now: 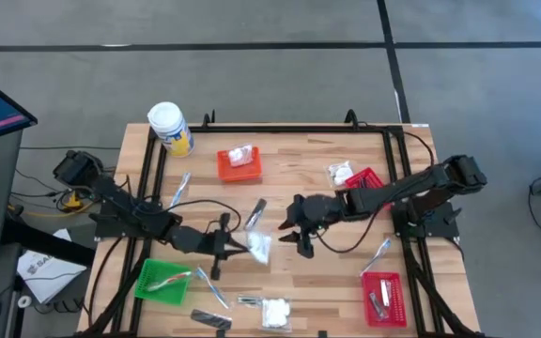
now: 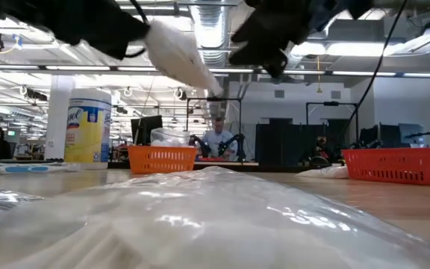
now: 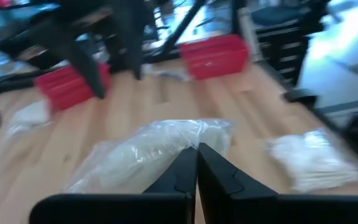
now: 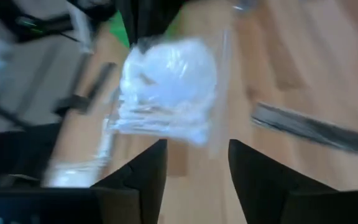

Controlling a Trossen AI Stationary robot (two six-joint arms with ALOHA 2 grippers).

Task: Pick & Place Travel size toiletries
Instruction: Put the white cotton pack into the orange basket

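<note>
A clear-wrapped white packet (image 1: 258, 246) is pinched mid-bench by the closed left gripper (image 1: 244, 248). The right gripper (image 1: 289, 231), jaws parted and empty, faces it. A dark sachet (image 1: 255, 212) lies just beside; the orange basket (image 1: 239, 167) is behind.

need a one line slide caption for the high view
Left gripper shut on a white clear-wrapped packet at table centre; right gripper open beside it.
</note>
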